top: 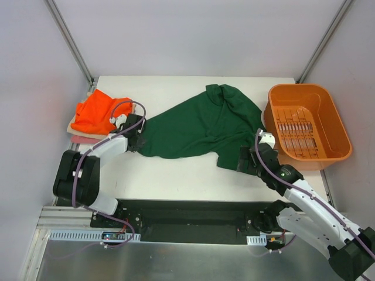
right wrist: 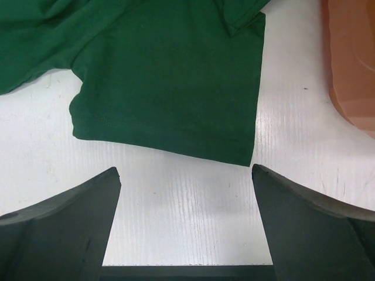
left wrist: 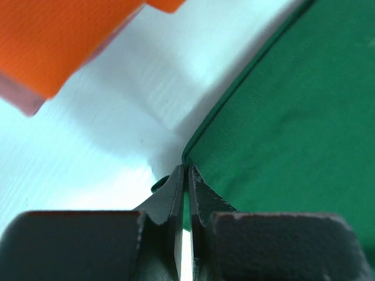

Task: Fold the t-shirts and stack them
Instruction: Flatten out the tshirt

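Left end effector (left wrist: 186, 175) pinches a corner of the green t-shirt (top: 193, 126), which runs toward 2 o'clock; right end effector (right wrist: 184, 171), spread wide, faces the sleeve (right wrist: 170, 99) at 12 o'clock.

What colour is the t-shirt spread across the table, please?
The t-shirt is dark green; the top external view shows it best.

Dark green t-shirt (top: 199, 129), bright orange t-shirt (top: 96, 114) — orange basket (top: 275, 120), white table (top: 176, 175)
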Action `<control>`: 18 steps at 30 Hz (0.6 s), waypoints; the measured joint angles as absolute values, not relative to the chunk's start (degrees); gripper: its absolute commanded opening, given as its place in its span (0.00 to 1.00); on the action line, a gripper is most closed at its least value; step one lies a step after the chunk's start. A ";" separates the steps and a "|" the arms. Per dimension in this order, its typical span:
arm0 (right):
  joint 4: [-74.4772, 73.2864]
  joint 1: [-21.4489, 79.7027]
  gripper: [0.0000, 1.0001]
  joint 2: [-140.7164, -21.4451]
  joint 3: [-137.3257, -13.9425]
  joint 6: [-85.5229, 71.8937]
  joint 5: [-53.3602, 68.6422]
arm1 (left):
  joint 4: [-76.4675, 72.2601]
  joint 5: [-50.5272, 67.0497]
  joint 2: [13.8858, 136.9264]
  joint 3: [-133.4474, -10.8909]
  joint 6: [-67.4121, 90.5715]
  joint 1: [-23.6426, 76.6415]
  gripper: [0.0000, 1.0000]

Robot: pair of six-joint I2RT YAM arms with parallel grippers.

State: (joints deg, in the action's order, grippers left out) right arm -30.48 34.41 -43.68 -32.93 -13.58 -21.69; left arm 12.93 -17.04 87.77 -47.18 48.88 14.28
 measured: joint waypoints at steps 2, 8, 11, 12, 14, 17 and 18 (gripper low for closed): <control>-30.79 34.41 0.96 -44.82 -32.93 -14.57 -21.78 | 13.26 -17.06 83.90 -45.74 48.53 15.05 0.00; -33.47 34.41 0.96 -49.89 -33.15 -18.04 -22.37 | 13.13 -17.12 70.19 -40.93 46.94 15.70 0.00; -34.02 34.41 0.97 -52.93 -33.23 -20.62 -23.16 | 13.13 -18.22 67.02 -39.18 45.89 15.70 0.00; -34.20 34.41 0.97 -54.02 -33.34 -21.54 -23.49 | 13.15 -18.57 66.67 -38.70 45.60 15.70 0.00; -34.41 34.41 0.97 -56.07 -33.80 -22.63 -23.92 | 13.21 -19.59 66.32 -37.69 45.36 15.70 0.00; -34.98 34.41 0.97 -59.02 -35.09 -23.77 -24.47 | 13.45 -21.23 65.67 -36.34 45.21 15.68 0.00; -35.07 34.41 0.96 -59.92 -35.44 -24.18 -24.69 | 13.50 -21.69 65.34 -36.01 45.12 15.68 0.00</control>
